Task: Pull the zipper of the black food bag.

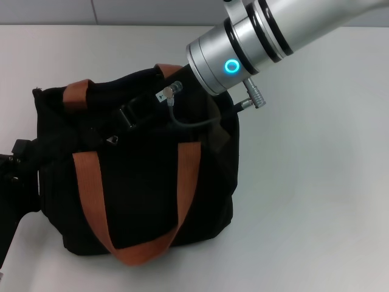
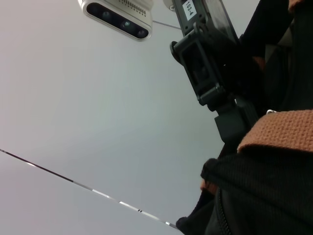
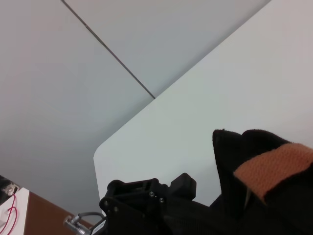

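Black food bag (image 1: 140, 176) sitting on white table (image 1: 304, 201), left-centre in head view, orange-brown strap handle (image 1: 137, 243) looping down the near face, second strap (image 1: 78, 96) over the far top edge. Zipper (image 1: 113, 140) possibly the small grey tab on the bag's top; too small to be sure. Only readable writing: a small white sticker with "103-4" on the black gripper body in left wrist view; tiny white tag (image 1: 161, 95) on the right gripper's black body in head view, unreadable. Right gripper (image 2: 230, 112) down at the bag's top, dark against the bag in head view, at the end of its own silver arm (image 1: 255, 42) with lit cyan ring (image 1: 231, 66); finger state cannot tell. Grey cable (image 1: 188, 121) across the bag top. Left gripper (image 1: 15, 176) dark against the bag's left side, finger state cannot tell.
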Robot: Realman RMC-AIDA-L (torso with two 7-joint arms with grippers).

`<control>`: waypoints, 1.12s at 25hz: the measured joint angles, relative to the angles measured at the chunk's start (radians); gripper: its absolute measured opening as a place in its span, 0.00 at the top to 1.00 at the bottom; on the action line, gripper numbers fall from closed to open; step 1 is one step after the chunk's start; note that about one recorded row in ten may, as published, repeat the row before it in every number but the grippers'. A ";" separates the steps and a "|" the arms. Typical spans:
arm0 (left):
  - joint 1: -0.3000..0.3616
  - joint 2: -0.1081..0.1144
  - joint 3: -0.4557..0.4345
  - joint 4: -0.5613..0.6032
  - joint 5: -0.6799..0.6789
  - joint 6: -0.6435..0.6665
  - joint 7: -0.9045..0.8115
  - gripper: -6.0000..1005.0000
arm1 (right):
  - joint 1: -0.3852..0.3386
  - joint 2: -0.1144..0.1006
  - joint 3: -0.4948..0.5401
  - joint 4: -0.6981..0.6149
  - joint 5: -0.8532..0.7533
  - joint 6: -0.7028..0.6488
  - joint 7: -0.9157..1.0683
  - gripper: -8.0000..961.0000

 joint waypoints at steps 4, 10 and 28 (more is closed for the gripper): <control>0.000 0.000 0.002 0.002 0.000 0.000 0.000 0.98 | 0.008 0.000 -0.008 0.010 -0.004 0.000 0.005 0.63; 0.004 0.000 0.007 0.003 0.000 0.006 0.000 0.98 | 0.016 -0.004 -0.009 0.026 -0.009 -0.006 0.009 0.68; 0.009 0.000 0.014 0.006 0.000 0.019 0.000 0.98 | 0.019 0.001 -0.025 0.018 -0.031 -0.007 -0.037 0.96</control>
